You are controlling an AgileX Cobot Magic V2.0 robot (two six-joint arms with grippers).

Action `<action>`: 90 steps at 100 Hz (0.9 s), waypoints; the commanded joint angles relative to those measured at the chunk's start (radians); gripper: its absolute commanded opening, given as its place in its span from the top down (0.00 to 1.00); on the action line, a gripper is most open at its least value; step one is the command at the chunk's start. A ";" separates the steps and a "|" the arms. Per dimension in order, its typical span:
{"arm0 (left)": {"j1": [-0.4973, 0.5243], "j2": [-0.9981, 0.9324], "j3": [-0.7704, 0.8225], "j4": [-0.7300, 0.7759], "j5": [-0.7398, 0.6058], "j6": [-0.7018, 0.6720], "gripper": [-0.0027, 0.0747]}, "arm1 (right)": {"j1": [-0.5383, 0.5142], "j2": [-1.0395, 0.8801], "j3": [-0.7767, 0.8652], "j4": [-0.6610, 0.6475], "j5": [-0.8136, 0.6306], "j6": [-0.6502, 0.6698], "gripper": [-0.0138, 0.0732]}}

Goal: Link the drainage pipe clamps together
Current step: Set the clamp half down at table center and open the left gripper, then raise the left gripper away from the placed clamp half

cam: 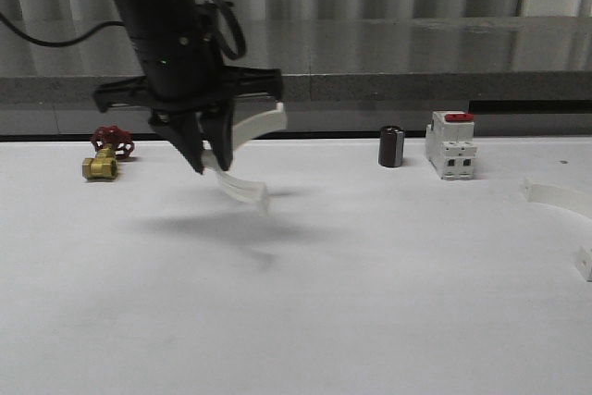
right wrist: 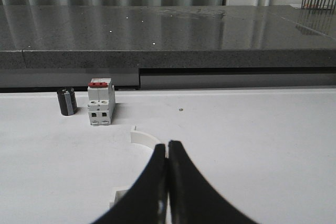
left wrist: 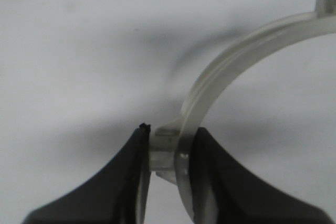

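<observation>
One white half-ring drainage pipe clamp (cam: 252, 147) hangs tilted above the table's left middle, held by my left gripper (cam: 211, 160). In the left wrist view that gripper (left wrist: 169, 153) is shut on the clamp's side lug, and the arc of this clamp (left wrist: 231, 59) curves away over the white table. The other clamp (cam: 558, 197) lies flat on the table at the far right edge. In the right wrist view my right gripper (right wrist: 168, 145) is shut with its fingers pressed together, and this second clamp (right wrist: 143, 137) lies on the table partly hidden behind them.
A brass valve with a red handle (cam: 105, 156) sits at the back left. A black cylinder (cam: 391, 146) and a white breaker with a red switch (cam: 450, 145) stand at the back right. A grey ledge (cam: 416, 85) runs behind the table.
</observation>
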 commanded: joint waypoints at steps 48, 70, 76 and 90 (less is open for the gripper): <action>-0.056 0.053 -0.118 -0.019 0.026 -0.006 0.24 | -0.003 -0.017 -0.016 -0.002 -0.080 -0.007 0.92; -0.059 -0.019 -0.156 0.069 0.017 -0.006 0.42 | -0.003 -0.017 -0.016 -0.002 -0.080 -0.007 0.92; -0.059 -0.059 -0.156 0.087 0.038 -0.006 0.57 | -0.003 -0.017 -0.016 -0.002 -0.080 -0.007 0.92; -0.028 -0.153 -0.154 0.096 0.117 0.023 0.97 | -0.003 -0.017 -0.016 -0.002 -0.080 -0.007 0.92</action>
